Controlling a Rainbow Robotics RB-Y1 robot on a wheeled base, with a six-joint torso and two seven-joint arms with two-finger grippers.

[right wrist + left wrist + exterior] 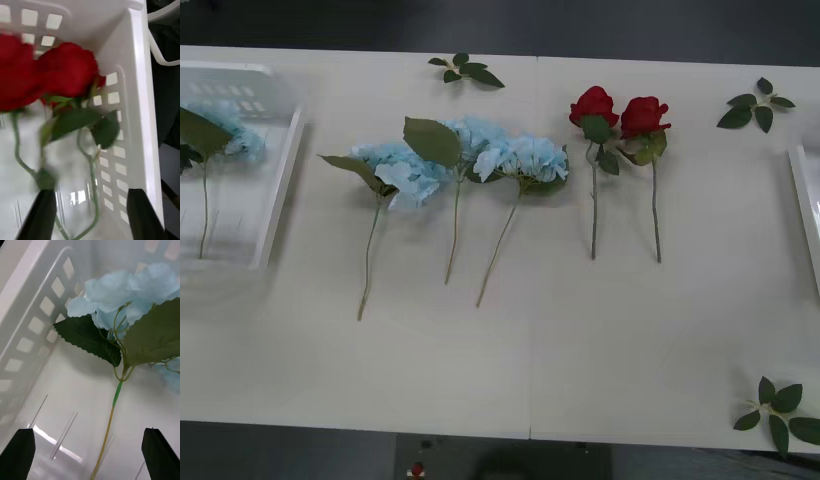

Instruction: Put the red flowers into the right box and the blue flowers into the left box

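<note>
Front view: pale surface, three blue flowers lying side by side left of centre, heads toward 12 o'clock, stems toward 6; the heads crowd together and overlap. Two red flowers just right of them, heads near each other, stems parallel and apart. Fourth blue bloom lies inside the left box at the 9 o'clock edge of the surface. Right box shows as a white rim at 3 o'clock, cut by the frame. Loose leaf sprigs at 12 o'clock, another near 1–2 o'clock, another at the 5 o'clock corner. Wide bare band of surface along the 6 o'clock edge and between roses and right rim.

Left wrist view: left gripper over the slotted tray, black fingers spread wide at the two corners, holding nothing; a blue flower's stem runs between them, its head and big leaf further in, close to the slotted wall.

Right wrist view: right gripper inside a slotted white tray, jaws wide, fingers not on anything; two red roses lie on the tray floor, heads near the far wall, one stem curving between the fingers. Side wall just beside one finger.
</note>
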